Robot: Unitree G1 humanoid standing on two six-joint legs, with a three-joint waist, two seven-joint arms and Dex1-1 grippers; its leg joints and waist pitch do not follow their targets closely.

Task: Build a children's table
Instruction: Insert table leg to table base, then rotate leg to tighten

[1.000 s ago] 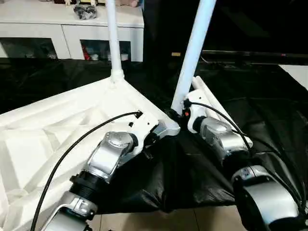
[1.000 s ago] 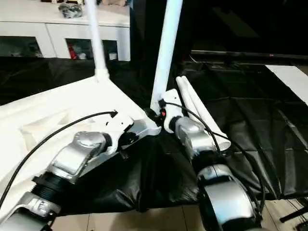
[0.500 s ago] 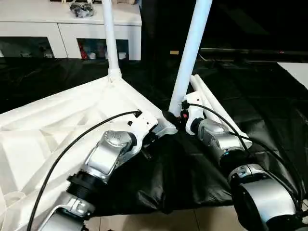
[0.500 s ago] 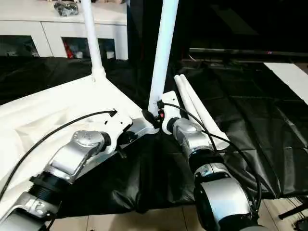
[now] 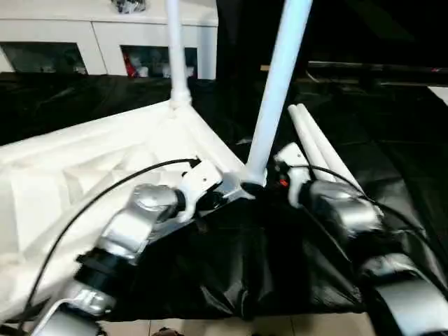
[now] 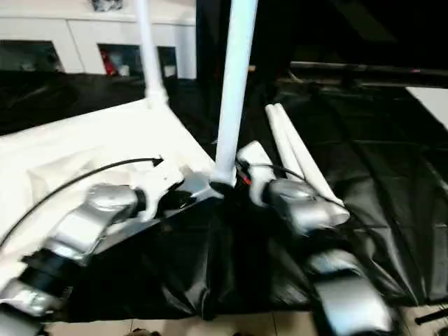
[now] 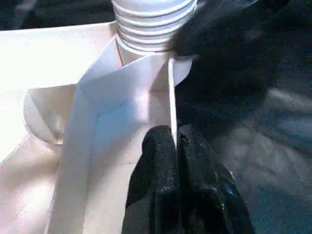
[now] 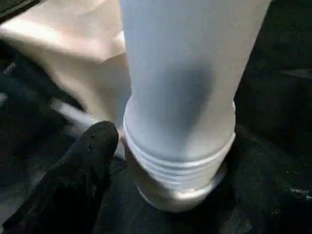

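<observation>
Table top (image 5: pixel 84 168) lies underside up on the black cover (image 5: pixel 231 266), its near corner at about 6 o'clock of the head view. Two legs seated and upright: far leg (image 5: pixel 175 49) at 11 o'clock, near leg (image 5: pixel 276 84) rising toward 12. Two loose legs (image 5: pixel 318 143) lie side by side on the cover at 2 o'clock, long axes running 5 to 11. Judged half done.

Left gripper (image 7: pixel 174 146): jaws closed, pinching the thin rim of the top beside the near socket. Right gripper (image 8: pixel 95 146): one finger shows beside the near leg's base; cannot tell its opening, no hold seen.
</observation>
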